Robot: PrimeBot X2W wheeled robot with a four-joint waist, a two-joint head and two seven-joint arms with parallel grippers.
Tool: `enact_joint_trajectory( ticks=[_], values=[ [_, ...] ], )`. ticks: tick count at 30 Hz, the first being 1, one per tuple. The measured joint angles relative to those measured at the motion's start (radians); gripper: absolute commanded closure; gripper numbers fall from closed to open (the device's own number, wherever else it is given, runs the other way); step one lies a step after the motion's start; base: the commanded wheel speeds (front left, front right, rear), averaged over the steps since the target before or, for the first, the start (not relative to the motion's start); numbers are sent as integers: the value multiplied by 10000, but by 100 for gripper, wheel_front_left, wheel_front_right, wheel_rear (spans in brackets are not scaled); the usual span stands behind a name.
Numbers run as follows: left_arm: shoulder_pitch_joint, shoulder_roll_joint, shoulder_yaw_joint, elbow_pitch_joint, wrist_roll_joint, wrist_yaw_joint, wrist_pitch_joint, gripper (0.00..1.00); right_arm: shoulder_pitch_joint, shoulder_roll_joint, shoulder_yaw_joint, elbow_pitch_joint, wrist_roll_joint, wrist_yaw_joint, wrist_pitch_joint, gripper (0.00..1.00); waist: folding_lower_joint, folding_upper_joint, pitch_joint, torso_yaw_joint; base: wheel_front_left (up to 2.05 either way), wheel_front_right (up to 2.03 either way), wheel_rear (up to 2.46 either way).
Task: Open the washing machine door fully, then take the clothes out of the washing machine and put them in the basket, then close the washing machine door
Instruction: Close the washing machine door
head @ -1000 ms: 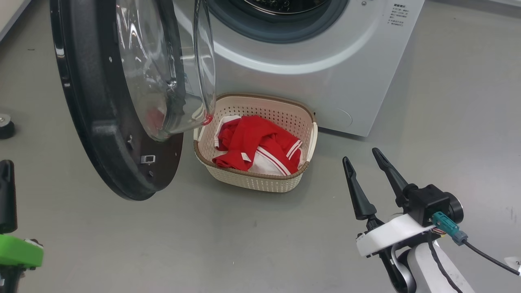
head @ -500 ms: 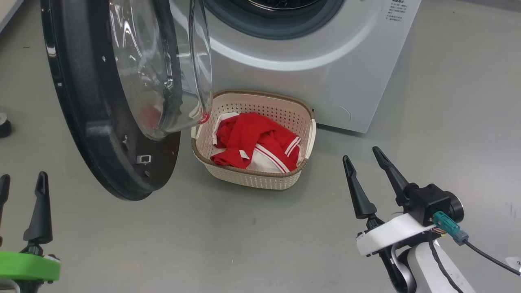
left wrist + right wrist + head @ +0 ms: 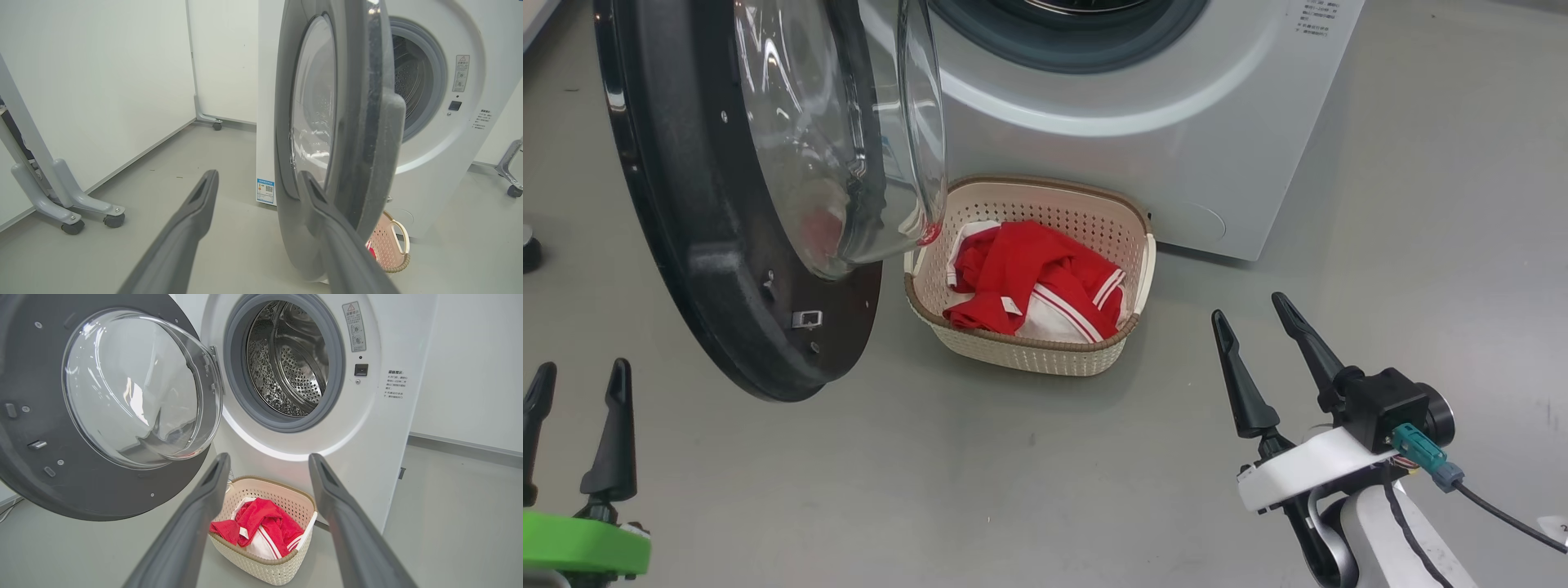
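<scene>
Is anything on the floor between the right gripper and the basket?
Nothing: bare grey floor separates the right gripper and the basket, seen in the head view.

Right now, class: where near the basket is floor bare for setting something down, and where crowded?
Bare floor: between basket and right pincer; between washing machine door and left pincer. Crowded: the basket's left corner under the door, its back near the washing machine.

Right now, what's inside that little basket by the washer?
The clothes, a bunched red garment with white striped trim, lie inside the basket. They cover most of its floor, so anything beneath them is hidden.
</scene>
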State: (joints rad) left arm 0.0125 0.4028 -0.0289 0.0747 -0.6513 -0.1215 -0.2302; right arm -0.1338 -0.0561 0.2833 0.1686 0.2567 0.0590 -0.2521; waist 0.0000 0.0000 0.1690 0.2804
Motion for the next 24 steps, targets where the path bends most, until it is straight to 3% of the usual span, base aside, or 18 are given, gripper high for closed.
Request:
enact_joint_trajectory(
  ticks=[24],
  values=[
    [-31,104,-301,510,-15,-65,-188,0,-9,0,-61,-8,-6,0,0,0,0,0,54,23,0,0,0]
  ],
)
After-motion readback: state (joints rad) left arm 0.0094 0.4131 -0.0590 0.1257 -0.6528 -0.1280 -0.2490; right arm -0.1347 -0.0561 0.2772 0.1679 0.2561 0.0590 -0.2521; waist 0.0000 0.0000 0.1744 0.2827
